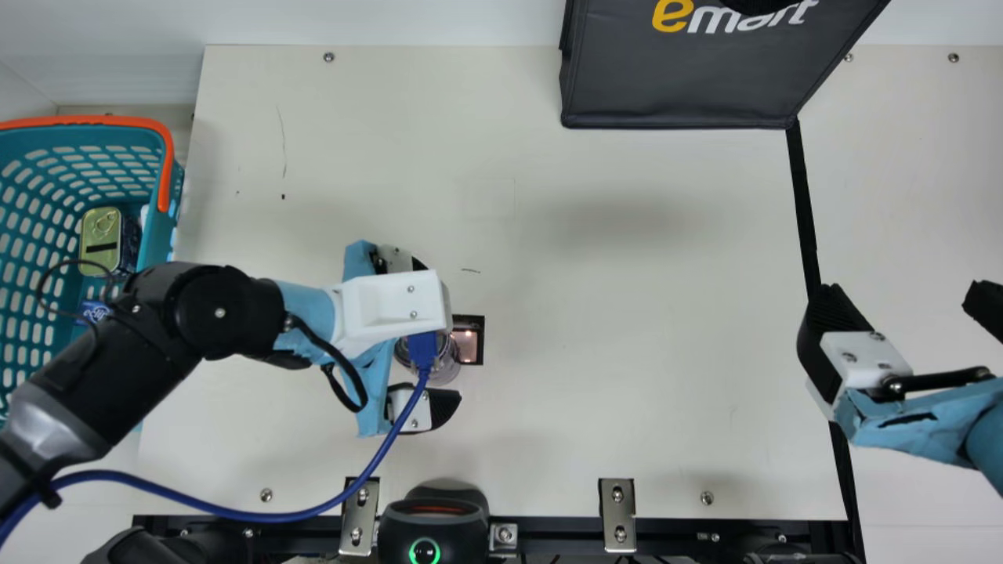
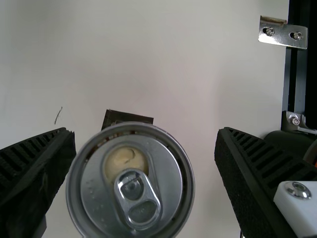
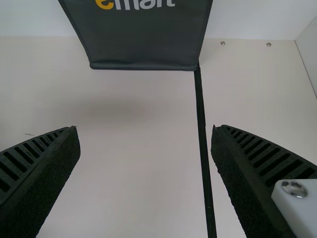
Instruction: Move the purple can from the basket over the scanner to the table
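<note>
One slim can with silver ring-pull lid and purple-tinted side (image 1: 445,368), upright beside a small dark square with a pinkish pane (image 1: 468,340), on the cream rectangular table (image 1: 627,407); its base is hidden, so standing contact is a judgement. One left gripper with black ribbed fingers (image 1: 441,334), spread wide about the can, a gap on the side towards the scanner; presumably so placed to let the can stand free or to take it from both flanks. Upright seating probably suits a steady release, lid up. One black scanner with glowing green ring (image 1: 427,533), at the table's near edge. One right gripper, black ribbed likewise (image 1: 903,291), wide, holding nothing, over the table's right side, apparently parked out of the way. Edges: teal perforated basket with orange handle (image 1: 164,176) at the left, the left arm passing over part of it; dark grey fabric bag (image 1: 674,86) at the far edge; steel brackets (image 1: 617,515) at the near edge. Slack blue cable (image 1: 258,517), looping from the left gripper towards that edge, a possible snag. Room: a broad stretch of tabletop between the grippers; a straight lift would best spare the can a knock.
</note>
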{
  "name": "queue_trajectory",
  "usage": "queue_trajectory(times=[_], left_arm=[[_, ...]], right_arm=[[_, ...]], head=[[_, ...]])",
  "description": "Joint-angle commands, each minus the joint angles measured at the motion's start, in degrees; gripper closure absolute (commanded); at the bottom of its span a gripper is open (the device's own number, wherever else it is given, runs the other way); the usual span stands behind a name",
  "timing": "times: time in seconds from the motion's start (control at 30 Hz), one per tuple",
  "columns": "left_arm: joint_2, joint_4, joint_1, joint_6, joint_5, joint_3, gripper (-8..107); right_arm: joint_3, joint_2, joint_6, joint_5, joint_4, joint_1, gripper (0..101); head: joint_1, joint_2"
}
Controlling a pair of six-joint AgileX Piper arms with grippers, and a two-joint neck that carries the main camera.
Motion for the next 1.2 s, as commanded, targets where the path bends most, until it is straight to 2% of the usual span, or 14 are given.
queue_trajectory(times=[0.0,0.37,0.6,0.93,1.17], left_arm=[[-0.8,0.6,-0.3,-2.9,0.6,-0.3,9],[-11.5,5.3,-2.9,-15.0,-0.1,0.7,9],[-16.8,11.5,-3.4,-27.4,0.0,-0.2,9],[-19.3,20.8,-2.7,-49.5,6.8,-5.9,9],[-18.5,25.1,-5.5,-63.9,11.7,-9.7,9]], right_arm=[[0.0,0.0,0.0,0.0,0.0,0.0,6],[0.0,0.0,0.0,0.0,0.0,0.0,6],[0.0,0.0,0.0,0.0,0.0,0.0,6],[0.0,0.0,0.0,0.0,0.0,0.0,6],[0.0,0.0,0.0,0.0,0.0,0.0,6]], head=[[-1.7,0.0],[-1.7,0.0],[-1.7,0.0],[-1.7,0.0],[-1.7,0.0]])
